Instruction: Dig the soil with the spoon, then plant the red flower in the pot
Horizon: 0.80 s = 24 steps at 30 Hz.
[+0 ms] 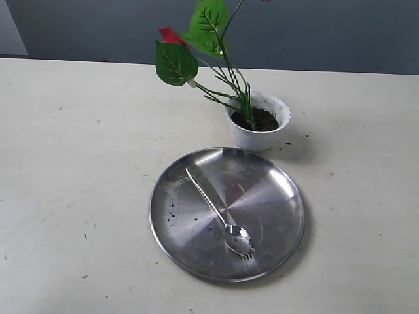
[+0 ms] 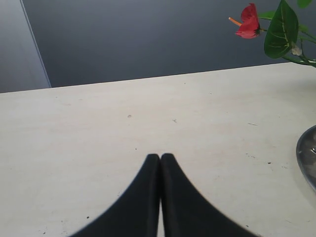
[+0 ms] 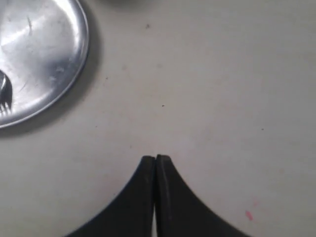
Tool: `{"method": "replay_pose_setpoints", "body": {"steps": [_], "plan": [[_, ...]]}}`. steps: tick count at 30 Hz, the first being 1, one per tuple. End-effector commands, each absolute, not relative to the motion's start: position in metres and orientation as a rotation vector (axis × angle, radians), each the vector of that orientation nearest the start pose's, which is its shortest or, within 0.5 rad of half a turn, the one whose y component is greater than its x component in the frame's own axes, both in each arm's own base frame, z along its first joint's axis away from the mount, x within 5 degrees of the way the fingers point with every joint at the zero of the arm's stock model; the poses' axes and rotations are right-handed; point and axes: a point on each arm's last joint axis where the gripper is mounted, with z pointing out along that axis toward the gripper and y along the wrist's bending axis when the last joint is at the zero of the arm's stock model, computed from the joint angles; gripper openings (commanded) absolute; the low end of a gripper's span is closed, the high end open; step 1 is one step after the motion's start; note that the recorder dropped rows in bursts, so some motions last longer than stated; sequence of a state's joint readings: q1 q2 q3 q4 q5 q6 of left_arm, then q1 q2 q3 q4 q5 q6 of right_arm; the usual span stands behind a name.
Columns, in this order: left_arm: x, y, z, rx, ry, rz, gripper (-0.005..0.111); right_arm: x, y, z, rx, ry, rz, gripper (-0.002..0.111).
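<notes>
- Left gripper (image 2: 160, 157): its 2 black fingers are pressed together at the tips, with nothing between them. It hangs over bare bench (image 1: 78, 131), and the plate's edge shows off to 1 side.
- Right gripper (image 3: 156, 158): fully closed in the same way and empty. It is over bare bench near the plate's rim, apart from it.
- Neither gripper appears in the exterior view.
- Pot (image 1: 252, 140): stands upright on the bench just behind the plate (image 1: 275, 196), toward its right side.
- Soil (image 1: 265, 120): fills the pot's mouth.
- Red flower (image 1: 175, 63): its stems are set in the soil at the pot's left side. Leaves and blooms lean up and to the left.
- Spoon (image 1: 213, 205): lies flat on the plate, with its handle pointing to the rear left and its tined bowl toward the front.
- Dark crumbs (image 1: 171, 212): a few are scattered on the plate's left part.
</notes>
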<state>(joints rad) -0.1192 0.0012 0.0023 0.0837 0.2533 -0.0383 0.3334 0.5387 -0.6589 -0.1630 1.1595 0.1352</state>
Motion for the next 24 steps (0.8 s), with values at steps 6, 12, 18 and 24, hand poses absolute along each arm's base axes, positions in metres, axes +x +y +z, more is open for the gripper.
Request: {"method": "replay_pose_setpoints", "body": {"steps": [6, 12, 18, 24], "plan": [[0.055, -0.005, 0.192, 0.126, 1.718, -0.046, 0.001, 0.077, 0.009, 0.312, -0.271, 2.339, -0.047, -0.001], [0.055, -0.005, 0.192, 0.126, 1.718, -0.046, 0.001, 0.077, 0.01, 0.312, -0.259, 2.337, -0.024, -0.001], [0.055, -0.005, 0.192, 0.126, 1.718, -0.046, 0.001, 0.075, 0.008, 0.315, -0.166, 2.183, 0.037, -0.001], [0.055, -0.005, 0.192, 0.126, 1.718, -0.046, 0.001, 0.067, 0.0, 0.292, -0.042, 1.84, 0.016, -0.001]]}}
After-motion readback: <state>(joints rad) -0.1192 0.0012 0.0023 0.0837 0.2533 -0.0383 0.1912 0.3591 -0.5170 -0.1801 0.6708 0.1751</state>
